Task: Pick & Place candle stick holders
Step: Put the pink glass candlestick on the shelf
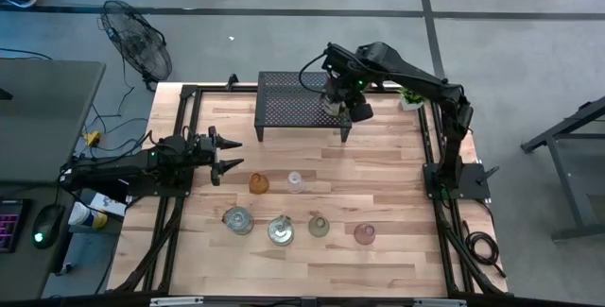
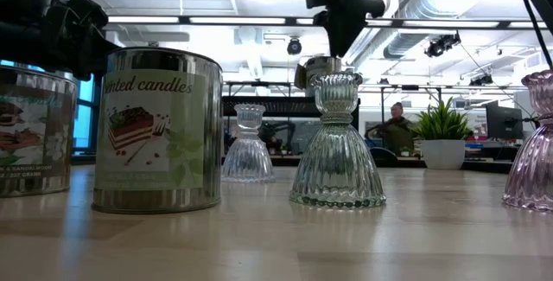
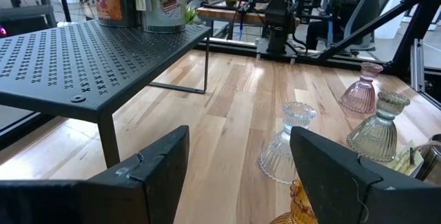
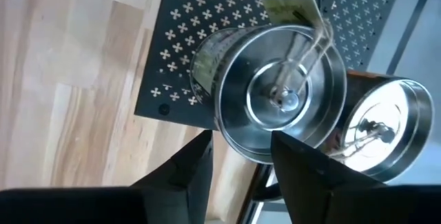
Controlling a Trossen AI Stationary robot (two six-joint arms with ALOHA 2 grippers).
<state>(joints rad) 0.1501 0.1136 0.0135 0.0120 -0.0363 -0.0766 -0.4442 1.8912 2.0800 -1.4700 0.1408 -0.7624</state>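
Black rack [image 1: 301,102] is the landmark: right gripper [image 1: 340,109] hovers open-jawed above its corner tins [image 4: 282,100]; left gripper [image 1: 227,153], jaws wide, faces holders [image 1: 295,182] below it

Left tool [image 1: 230,153] hovers with fingers spread; right tool [image 1: 338,109], fingers parted, points downward.

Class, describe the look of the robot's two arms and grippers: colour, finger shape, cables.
Both arms are black, jointed, with black cables looping along them. The left gripper ends in two pointed black fingers, flat and wedge-like. The right gripper has similar fingers and a small green light nearby.
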